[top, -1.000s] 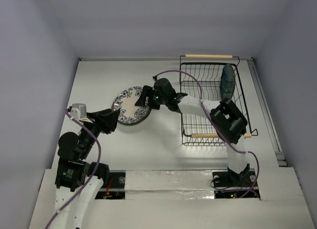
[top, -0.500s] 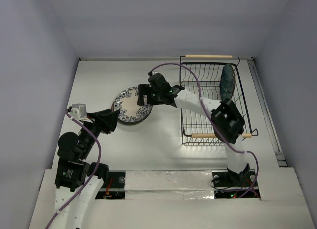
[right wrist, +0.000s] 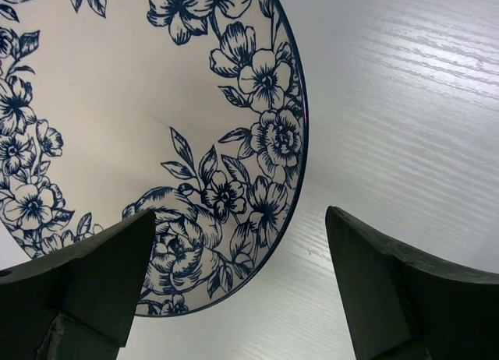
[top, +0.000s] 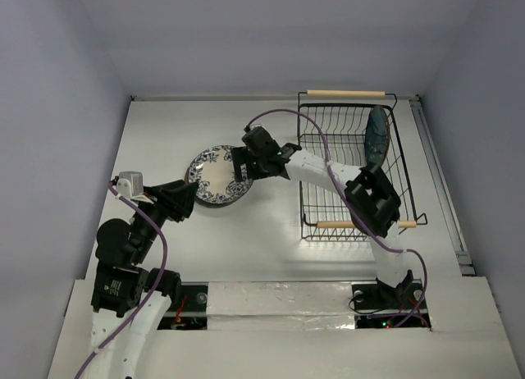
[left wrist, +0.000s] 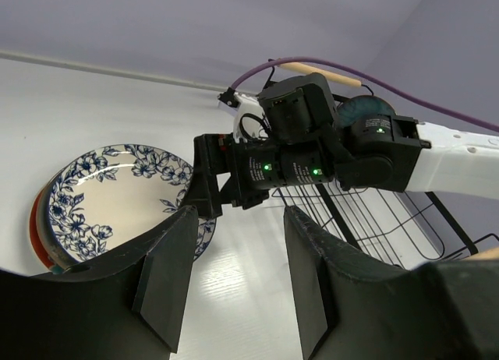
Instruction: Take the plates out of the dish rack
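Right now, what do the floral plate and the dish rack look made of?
The floral plate: probably glazed ceramic, smooth white with blue print, faint sheen. The dish rack: thin black wire, likely coated metal; its handles look like pale bare wood.

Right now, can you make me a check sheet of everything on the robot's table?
Surface: white table, wood-grain look, glare patches.
Job's things: white round plate with blue flowers lies flat on the table, left of the black wire dish rack. It is stacked on another plate with a reddish edge. A glossy dark teal plate stands on edge in the rack's far right.
Clutter: nothing seen.
Grippers: right gripper open, over the flowered plate's right rim. Left gripper open, empty, near that plate's other side.
Cables: a purple cable loops over the right arm; another purple cable runs along the left arm.
Surroundings: plain lavender walls on three sides.
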Controlling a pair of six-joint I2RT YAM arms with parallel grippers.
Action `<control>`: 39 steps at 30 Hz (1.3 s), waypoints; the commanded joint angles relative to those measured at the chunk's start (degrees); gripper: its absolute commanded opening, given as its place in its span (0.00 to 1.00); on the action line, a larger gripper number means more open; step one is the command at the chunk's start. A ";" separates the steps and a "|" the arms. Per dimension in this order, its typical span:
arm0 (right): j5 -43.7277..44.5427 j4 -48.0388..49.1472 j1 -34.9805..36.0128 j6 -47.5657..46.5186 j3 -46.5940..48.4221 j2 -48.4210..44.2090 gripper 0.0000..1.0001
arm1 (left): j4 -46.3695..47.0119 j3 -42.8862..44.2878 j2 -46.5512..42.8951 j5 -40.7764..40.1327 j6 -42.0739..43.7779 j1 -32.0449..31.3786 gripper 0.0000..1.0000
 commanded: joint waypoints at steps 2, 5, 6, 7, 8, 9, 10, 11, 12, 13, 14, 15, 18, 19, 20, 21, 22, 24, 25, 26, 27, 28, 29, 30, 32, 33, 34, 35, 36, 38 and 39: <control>5.55 1.66 0.96 -1.46 -0.79 -9.12 0.93 | 2.45 -0.23 -0.39 0.12 -0.25 -0.41 0.45; 7.22 3.33 0.96 -2.87 -3.33 -16.32 0.77 | 2.45 -0.31 -0.39 0.12 -0.25 -0.41 0.45; 7.23 3.95 0.96 -3.48 -4.22 -18.36 0.71 | 2.45 -0.31 -0.39 0.12 -0.16 -0.41 0.45; 8.36 4.65 0.96 -4.71 -5.18 -20.38 0.57 | 2.54 -0.31 -0.48 0.12 -0.24 -0.41 0.45; 9.85 4.92 0.96 -5.15 -5.89 -22.49 0.22 | 2.45 -0.40 -0.48 0.12 -0.25 -0.41 0.45; 11.86 4.57 0.96 -6.29 -6.94 -26.17 0.11 | 2.45 -0.40 -0.48 0.04 -0.25 -0.41 0.45; 16.15 3.96 0.26 -6.82 -7.47 -27.86 0.02 | 2.45 -0.40 -0.48 0.04 -0.25 -0.41 0.44; 18.10 3.00 -0.44 -7.26 -7.91 -29.53 0.00 | 2.54 -0.40 -0.48 0.12 -0.25 -0.41 0.44; 19.95 2.55 -1.40 -7.61 -8.61 -31.11 0.00 | 2.54 -0.49 -0.48 0.21 -0.33 -0.41 0.42; 22.49 2.02 -4.28 -8.05 -10.19 -33.91 0.00 | 2.72 -0.49 -0.57 0.21 -0.25 -0.41 0.40; 23.30 0.63 -6.05 -8.06 -10.99 -35.15 0.00 | 2.72 -0.49 -0.57 0.21 -0.25 -0.41 0.35; 24.35 -0.08 -7.99 -8.06 -11.95 -36.30 0.00 | 2.72 -0.49 -0.74 0.21 -0.25 -0.41 0.25; 29.36 -2.81 -15.54 -8.06 -16.26 -40.17 0.05 | 2.63 -0.49 -1.10 -0.40 -0.42 -0.41 0.11; 32.51 -3.51 -18.96 -7.97 -17.14 -41.40 0.18 | 2.54 -0.49 -1.27 -0.49 -0.42 -0.41 0.10; 34.45 -5.00 -20.30 -7.97 -18.80 -41.93 0.30 | 2.45 -0.49 -1.36 -0.67 -0.42 -1.02 0.09; 36.47 -5.62 -21.44 -8.14 -19.51 -42.28 0.42 | 2.45 -0.49 -1.45 -0.75 -0.42 -1.02 0.08; 40.67 -6.41 -22.32 -8.06 -20.22 -42.55 0.52 | 2.54 -0.40 -1.54 -0.75 -0.42 -1.02 0.08; 43.08 -8.17 -24.70 -7.80 -21.89 -43.34 0.63 | 2.45 -0.40 -1.71 -0.84 -0.42 -1.64 0.11; 43.52 -8.26 -25.57 -7.79 -22.59 -43.69 0.63 | 2.37 -0.40 -1.80 -1.02 -0.42 -2.16 0.14; 43.09 -7.83 -26.45 -7.79 -23.29 -44.04 0.64 | 2.37 -0.32 -1.97 -0.93 -0.42 -2.16 0.16; 42.39 -7.39 -28.20 -7.97 -24.34 -44.31 0.64 | 2.28 -0.23 -2.06 -0.93 -0.42 -2.16 0.22; 41.51 -6.78 -29.09 -8.40 -24.79 -44.31 0.63 | 2.28 -0.31 -2.15 -0.93 -0.42 -2.77 0.25; 39.50 -5.55 -29.88 -8.67 -25.05 -43.87 0.63 | 2.19 -0.23 -2.24 -0.93 -0.42 -2.78 0.27; 38.70 -5.45 -30.59 -8.85 -25.14 -43.26 0.63 | 2.28 -0.31 -2.24 -0.93 -0.42 -2.78 0.32; 38.77 -5.01 -31.73 -9.20 -24.62 -40.54 0.62 | 2.28 -0.31 -2.50 -0.93 -0.42 -3.31 0.34; 38.95 -4.75 -32.26 -9.55 -24.44 -39.48 0.61 | 2.28 -0.31 -2.59 -1.10 -0.42 -3.31 0.35; 38.78 -4.84 -33.39 -9.81 -23.74 -37.30 0.61 | 2.19 -0.31 -2.59 -1.11 -0.42 -3.83 0.36; 38.34 -4.57 -34.01 -9.99 -23.56 -36.41 0.60 | 2.10 -0.31 -2.77 -1.11 -0.42 -3.83 0.36; 37.99 -3.96 -34.02 -10.25 -23.30 -35.61 0.59 | 2.19 -0.23 -2.85 -1.19 -0.42 -3.83 0.37; 36.67 -2.12 -34.90 -11.22 -22.86 -33.77 0.55 | 2.19 -0.23 -3.12 -1.19 -0.33 -3.83 0.37; 36.67 -0.89 -34.90 -11.92 -23.12 -33.33 0.53 | 2.19 -0.23 -3.12 -1.19 -0.42 -3.83 0.38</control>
